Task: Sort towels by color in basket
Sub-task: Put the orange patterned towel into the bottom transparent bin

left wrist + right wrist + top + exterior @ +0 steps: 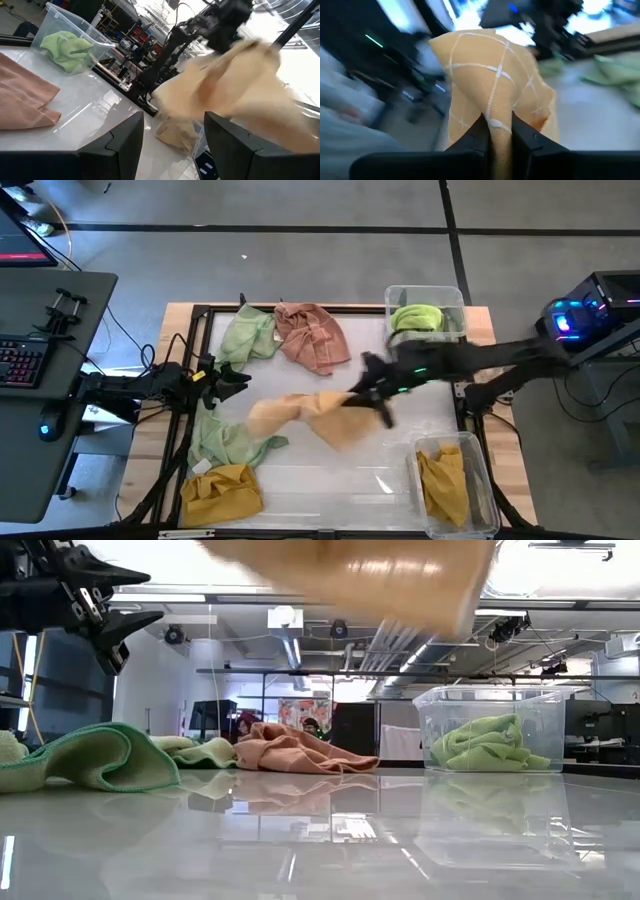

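Note:
My right gripper [372, 392] is over the middle of the table, shut on a peach-orange towel [305, 416] that is in the air; the low view shows this towel [350, 575] high above the tabletop. My left gripper [238, 380] hovers open over the table's left part, shown also as the left gripper [150, 597] in the low view. On the table lie a pale green towel [246, 335], a dusty pink towel [312, 336], another pale green towel [225, 440] and a mustard towel [220, 492]. A bright green towel [418, 317] and a mustard towel [443, 480] lie in bins. My right gripper [499, 137] pinches a bunched fold of the peach-orange towel [496, 112] between its two fingers. The towel is lifted clear of the table and spreads out beyond the fingers toward the table's left side [275, 415].
A clear bin [455, 298] stands at the table's far right corner and another clear bin [480, 510] at the near right corner. A dark frame [200, 315] edges the white tabletop. A desk with a keyboard [25, 360] stands left of the table.

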Action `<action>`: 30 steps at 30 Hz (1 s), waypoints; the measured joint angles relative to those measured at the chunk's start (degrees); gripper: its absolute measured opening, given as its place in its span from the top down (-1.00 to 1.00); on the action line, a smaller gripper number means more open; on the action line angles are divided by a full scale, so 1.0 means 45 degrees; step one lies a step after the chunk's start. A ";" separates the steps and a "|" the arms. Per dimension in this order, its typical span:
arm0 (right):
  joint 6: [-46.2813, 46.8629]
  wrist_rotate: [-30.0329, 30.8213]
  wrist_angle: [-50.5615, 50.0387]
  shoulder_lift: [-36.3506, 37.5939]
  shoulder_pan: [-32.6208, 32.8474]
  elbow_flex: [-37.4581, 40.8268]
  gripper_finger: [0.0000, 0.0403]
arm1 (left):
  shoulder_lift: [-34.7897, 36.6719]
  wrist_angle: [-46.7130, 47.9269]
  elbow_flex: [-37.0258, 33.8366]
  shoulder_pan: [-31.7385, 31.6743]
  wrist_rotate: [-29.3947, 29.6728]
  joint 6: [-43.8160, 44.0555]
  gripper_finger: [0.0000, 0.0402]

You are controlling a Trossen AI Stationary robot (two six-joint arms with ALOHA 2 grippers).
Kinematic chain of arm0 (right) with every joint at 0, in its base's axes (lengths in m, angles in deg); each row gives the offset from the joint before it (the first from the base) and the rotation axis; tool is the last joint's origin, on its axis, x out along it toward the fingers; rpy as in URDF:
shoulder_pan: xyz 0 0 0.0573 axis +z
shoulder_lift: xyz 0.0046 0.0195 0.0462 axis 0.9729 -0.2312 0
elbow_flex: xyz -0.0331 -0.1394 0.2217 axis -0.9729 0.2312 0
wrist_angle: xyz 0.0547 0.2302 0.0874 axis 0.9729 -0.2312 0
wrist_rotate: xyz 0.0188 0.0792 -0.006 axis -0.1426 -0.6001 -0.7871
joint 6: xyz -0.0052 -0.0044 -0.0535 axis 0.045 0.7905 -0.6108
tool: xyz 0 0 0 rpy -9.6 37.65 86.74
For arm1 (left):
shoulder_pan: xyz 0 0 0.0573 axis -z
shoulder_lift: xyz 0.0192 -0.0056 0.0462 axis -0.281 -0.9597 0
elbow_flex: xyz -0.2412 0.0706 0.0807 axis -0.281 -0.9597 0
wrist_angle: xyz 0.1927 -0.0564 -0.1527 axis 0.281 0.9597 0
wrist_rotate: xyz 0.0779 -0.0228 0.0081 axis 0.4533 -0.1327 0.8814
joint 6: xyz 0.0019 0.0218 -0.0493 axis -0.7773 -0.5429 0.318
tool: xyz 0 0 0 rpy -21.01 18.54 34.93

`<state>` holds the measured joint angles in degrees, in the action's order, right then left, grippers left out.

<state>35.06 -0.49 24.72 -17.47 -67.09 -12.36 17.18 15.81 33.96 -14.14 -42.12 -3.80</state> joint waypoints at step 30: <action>0.5459 -0.1511 -1.2745 0.0649 0.6917 -0.0010 0.89 | 0.0000 -0.0010 0.0000 -0.0002 0.0000 0.0000 0.03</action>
<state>59.62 -7.29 -32.63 -14.55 -35.96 -12.40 17.18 15.77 33.96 -14.14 -42.12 -3.80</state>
